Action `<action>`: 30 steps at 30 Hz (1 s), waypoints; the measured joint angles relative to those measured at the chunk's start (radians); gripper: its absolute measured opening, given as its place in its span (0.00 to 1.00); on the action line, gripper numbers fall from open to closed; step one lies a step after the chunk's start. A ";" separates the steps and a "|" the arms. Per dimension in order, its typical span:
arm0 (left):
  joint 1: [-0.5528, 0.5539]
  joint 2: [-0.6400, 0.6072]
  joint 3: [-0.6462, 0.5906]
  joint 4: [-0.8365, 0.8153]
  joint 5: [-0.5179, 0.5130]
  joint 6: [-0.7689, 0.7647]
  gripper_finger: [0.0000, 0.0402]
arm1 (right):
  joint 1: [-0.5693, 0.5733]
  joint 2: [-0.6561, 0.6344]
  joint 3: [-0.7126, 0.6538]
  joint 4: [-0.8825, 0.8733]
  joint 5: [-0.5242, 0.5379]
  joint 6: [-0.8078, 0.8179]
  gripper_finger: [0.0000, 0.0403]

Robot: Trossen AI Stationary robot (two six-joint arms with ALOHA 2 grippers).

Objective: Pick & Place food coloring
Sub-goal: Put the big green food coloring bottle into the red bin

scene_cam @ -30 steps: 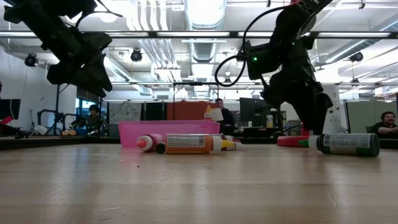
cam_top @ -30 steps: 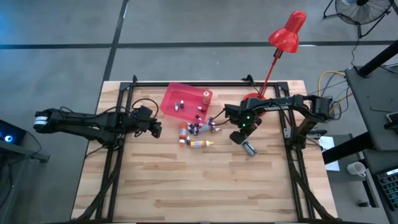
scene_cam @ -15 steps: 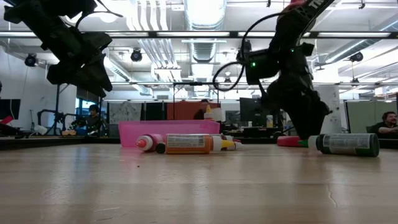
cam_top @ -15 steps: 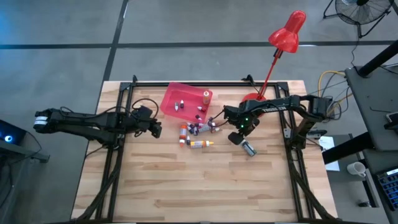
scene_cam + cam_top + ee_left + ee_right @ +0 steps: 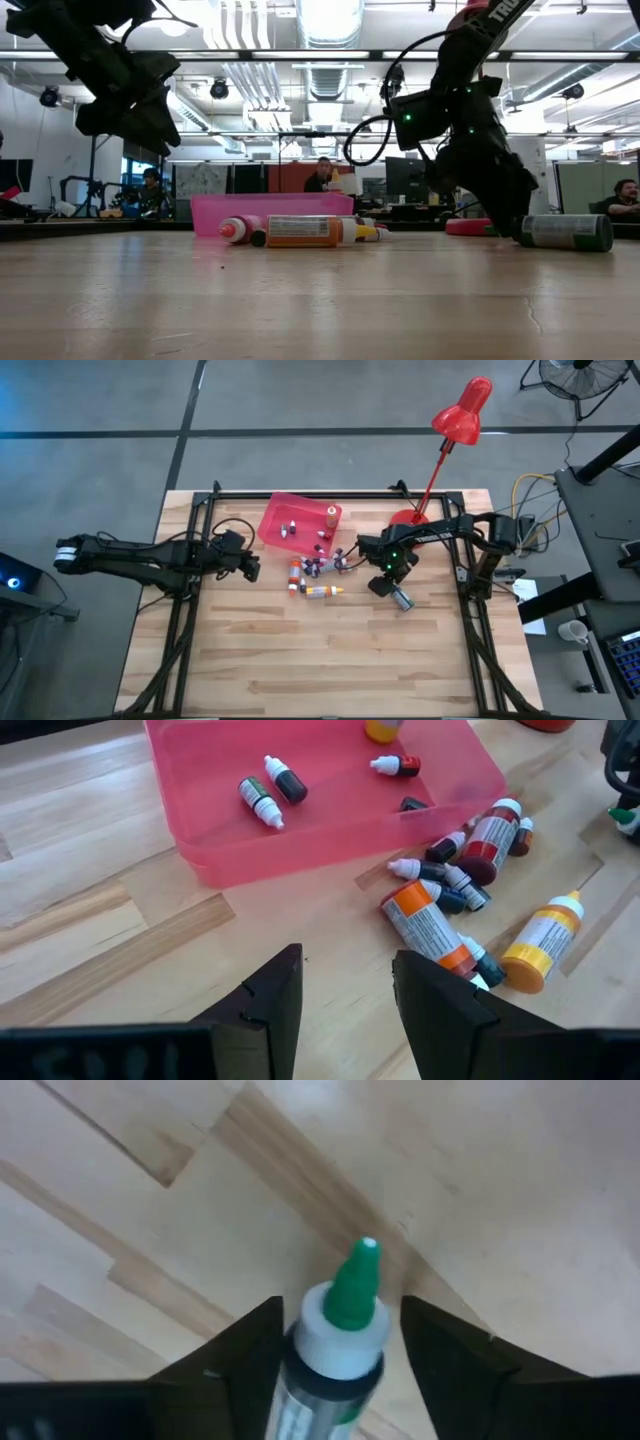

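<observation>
A few small food coloring bottles [image 5: 266,798] already lie in the pink tray [image 5: 275,518]; a cluster of bottles [image 5: 315,575] lies on the counter [image 5: 300,650] just in front of it, near its right corner, so most of the work is left. The right gripper [image 5: 335,1342] is down over the green-tipped bottle [image 5: 401,599], lying well right of the cluster, its long axis diagonal. Jaws straddle its neck, apart; a grip cannot be told. The left gripper [image 5: 345,995] waits left of the tray, jaws apart, empty.
</observation>
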 joint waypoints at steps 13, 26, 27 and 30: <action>0.000 0.000 0.000 0.000 -0.004 0.001 0.33 | 0.003 -0.097 0.007 0.105 -0.011 -0.058 0.26; 0.000 0.000 0.000 -0.001 -0.004 -0.003 0.33 | 0.130 -0.377 -0.086 0.544 0.458 -0.271 0.26; 0.000 0.000 0.000 0.000 -0.004 -0.003 0.33 | 0.129 -0.377 -0.098 0.560 0.461 -0.233 0.26; 0.000 0.000 0.000 0.000 -0.004 -0.003 0.33 | 0.131 -0.364 -0.147 0.672 0.498 -0.111 0.26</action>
